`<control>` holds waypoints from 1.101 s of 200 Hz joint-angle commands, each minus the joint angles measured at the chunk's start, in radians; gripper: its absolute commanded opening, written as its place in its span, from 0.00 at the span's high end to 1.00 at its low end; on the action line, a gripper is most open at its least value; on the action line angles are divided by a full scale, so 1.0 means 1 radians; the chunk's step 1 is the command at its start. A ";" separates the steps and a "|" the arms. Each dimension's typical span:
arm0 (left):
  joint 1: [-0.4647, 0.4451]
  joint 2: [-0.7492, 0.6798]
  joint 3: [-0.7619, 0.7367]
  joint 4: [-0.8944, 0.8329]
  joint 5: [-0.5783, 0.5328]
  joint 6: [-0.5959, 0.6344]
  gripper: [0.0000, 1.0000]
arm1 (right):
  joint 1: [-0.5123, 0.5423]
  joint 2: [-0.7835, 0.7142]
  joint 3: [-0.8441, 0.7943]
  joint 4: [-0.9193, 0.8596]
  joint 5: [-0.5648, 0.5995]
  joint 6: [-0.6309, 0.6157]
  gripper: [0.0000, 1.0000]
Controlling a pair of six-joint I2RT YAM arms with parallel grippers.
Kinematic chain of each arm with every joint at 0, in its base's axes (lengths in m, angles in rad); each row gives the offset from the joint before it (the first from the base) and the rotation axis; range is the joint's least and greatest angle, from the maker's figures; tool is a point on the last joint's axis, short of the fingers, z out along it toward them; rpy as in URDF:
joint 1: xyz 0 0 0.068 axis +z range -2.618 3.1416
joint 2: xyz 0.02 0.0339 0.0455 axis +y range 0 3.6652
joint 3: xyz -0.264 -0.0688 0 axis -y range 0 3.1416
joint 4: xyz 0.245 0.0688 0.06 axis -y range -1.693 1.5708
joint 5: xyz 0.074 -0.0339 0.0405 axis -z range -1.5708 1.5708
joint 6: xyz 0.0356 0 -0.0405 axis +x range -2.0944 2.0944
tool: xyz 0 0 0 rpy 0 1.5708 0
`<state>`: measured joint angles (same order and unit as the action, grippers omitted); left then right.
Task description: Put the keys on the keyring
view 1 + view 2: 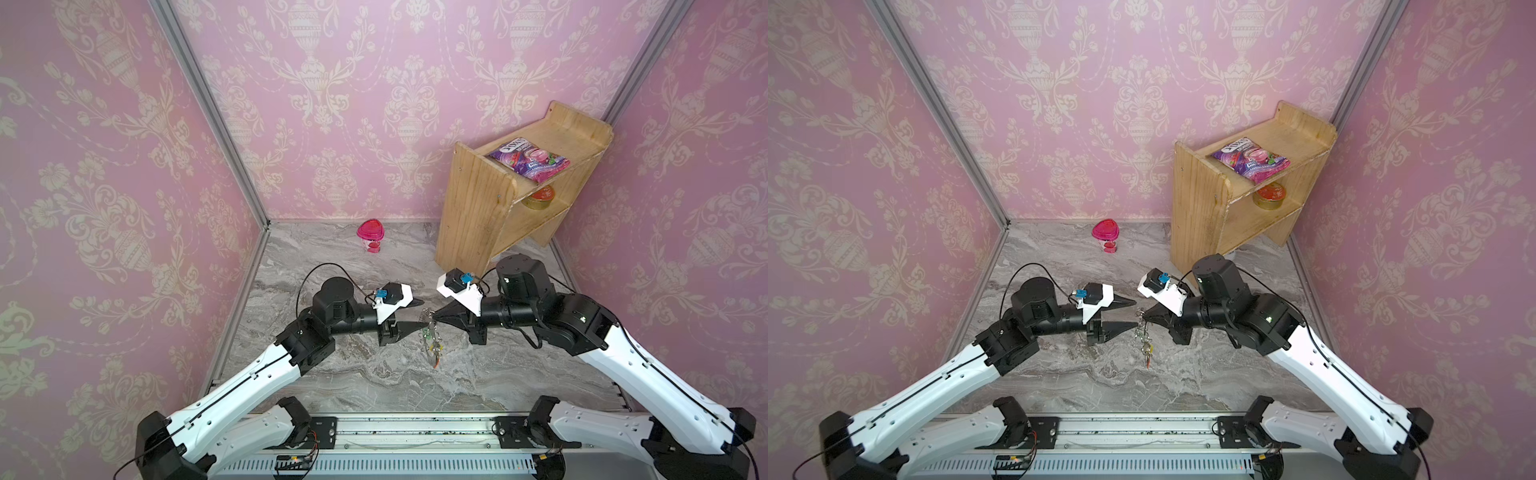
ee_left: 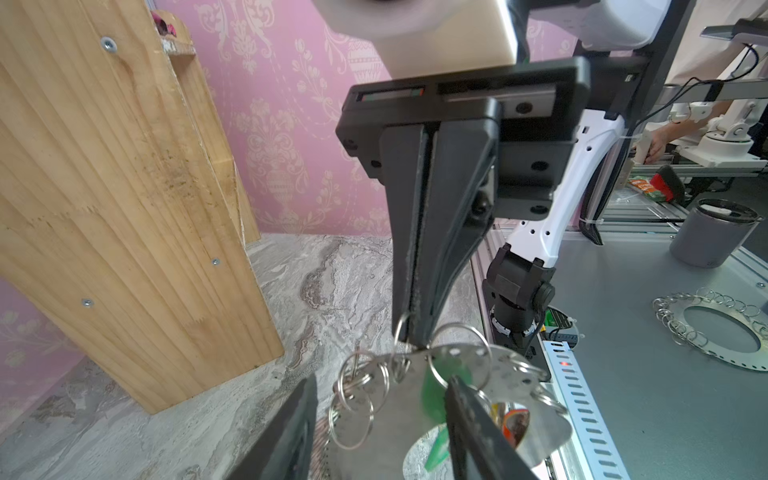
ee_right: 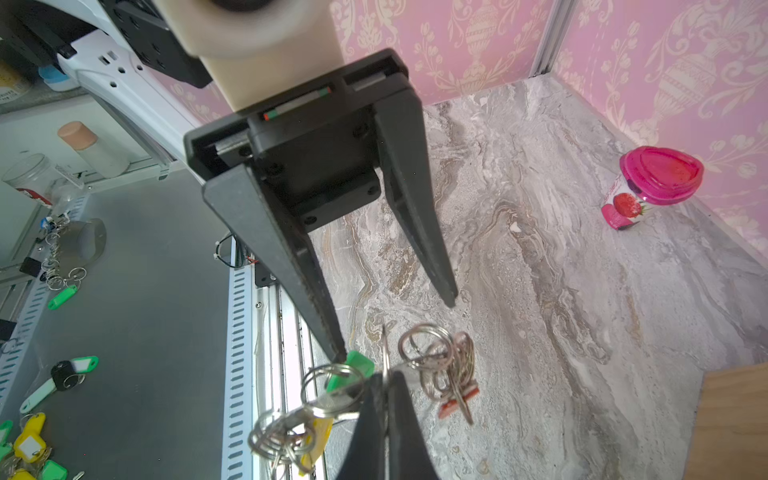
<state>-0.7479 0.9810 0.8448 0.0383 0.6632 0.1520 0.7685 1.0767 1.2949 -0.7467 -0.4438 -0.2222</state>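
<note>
Right gripper (image 1: pixel 433 318) pinches keyring (image 1: pixel 431 340) aloft; left gripper (image 1: pixel 423 311) opposite, jaws parted.

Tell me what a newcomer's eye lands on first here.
Mid-table, the two arms meet tip to tip. The right tool is shut on the keyring, which hangs down from it with metal rings and coloured tags, while the left tool stands open beside it. Behind them, a wooden shelf at the back right carries a purple packet, and a pink-lidded cup stands by the back wall.
</note>
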 commanded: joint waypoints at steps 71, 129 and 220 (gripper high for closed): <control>0.009 0.001 -0.002 0.020 -0.023 0.015 0.68 | 0.005 0.054 0.041 0.047 0.003 -0.040 1.00; 0.010 0.014 -0.015 0.030 -0.015 0.016 0.78 | -0.002 0.063 0.040 0.069 -0.008 -0.045 1.00; 0.010 0.028 -0.019 0.032 -0.013 0.020 0.86 | -0.006 0.050 0.032 0.076 -0.022 -0.048 1.00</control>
<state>-0.7425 0.9989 0.8341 0.0628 0.6483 0.1661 0.7631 1.1442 1.2968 -0.7143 -0.4370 -0.2520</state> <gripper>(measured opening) 0.183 0.038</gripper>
